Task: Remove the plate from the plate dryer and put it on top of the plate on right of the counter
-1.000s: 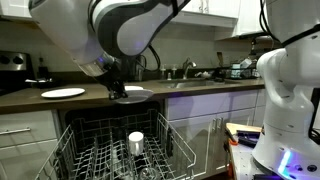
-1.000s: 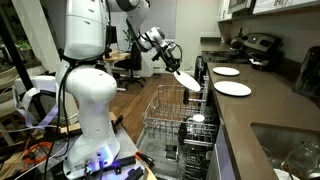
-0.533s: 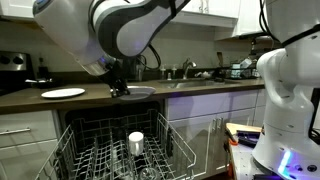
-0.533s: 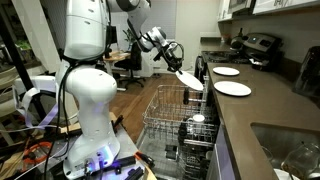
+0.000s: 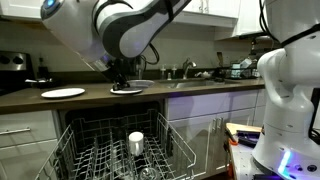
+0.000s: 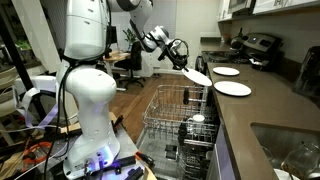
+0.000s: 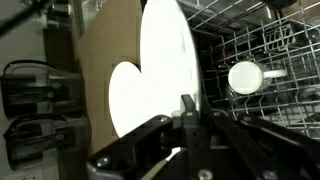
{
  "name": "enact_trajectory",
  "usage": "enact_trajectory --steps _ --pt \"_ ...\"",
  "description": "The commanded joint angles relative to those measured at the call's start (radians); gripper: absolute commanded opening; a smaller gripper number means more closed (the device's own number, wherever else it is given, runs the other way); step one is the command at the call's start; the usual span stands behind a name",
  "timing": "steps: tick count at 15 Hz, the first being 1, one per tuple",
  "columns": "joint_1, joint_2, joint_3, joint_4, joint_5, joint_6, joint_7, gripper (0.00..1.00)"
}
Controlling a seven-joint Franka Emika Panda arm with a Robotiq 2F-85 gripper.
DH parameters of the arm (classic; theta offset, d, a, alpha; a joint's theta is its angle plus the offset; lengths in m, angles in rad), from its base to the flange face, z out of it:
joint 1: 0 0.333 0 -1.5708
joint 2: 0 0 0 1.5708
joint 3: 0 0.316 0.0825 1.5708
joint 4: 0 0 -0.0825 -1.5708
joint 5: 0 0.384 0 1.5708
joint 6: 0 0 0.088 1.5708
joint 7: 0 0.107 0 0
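Above the dryer (image 6: 170, 112), my fingers (image 6: 184, 63) clamp the plate (image 6: 197, 76) by its rim, near the worktop (image 6: 262, 115) edge. Lifting it out looks done. Left: carry it over the right plate (image 6: 233, 89), set down, release.

We log a kitchen: white wall cabinets (image 6: 262, 5) above the stove (image 6: 256, 45), a steel sink (image 6: 290, 150) well apart from that stove — brown wooden floor (image 6: 140, 100), office chair (image 6: 125, 62) across the room from it.
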Motion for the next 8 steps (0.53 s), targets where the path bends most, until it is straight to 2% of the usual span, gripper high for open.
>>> enact_trajectory --steps 1,5,6,8 --pt "-0.033 -0.023 0.002 -0.01 -0.077 0.0 0.019 0.02" --pt "-0.063 -0.026 -0.006 -0.016 -0.129 0.012 0.032 0.02" --pt "-0.062 0.002 0.009 0.004 -0.086 -0.002 0.011 0.07" --pt "-0.071 0.002 0.006 0.004 -0.099 0.0 0.013 0.07"
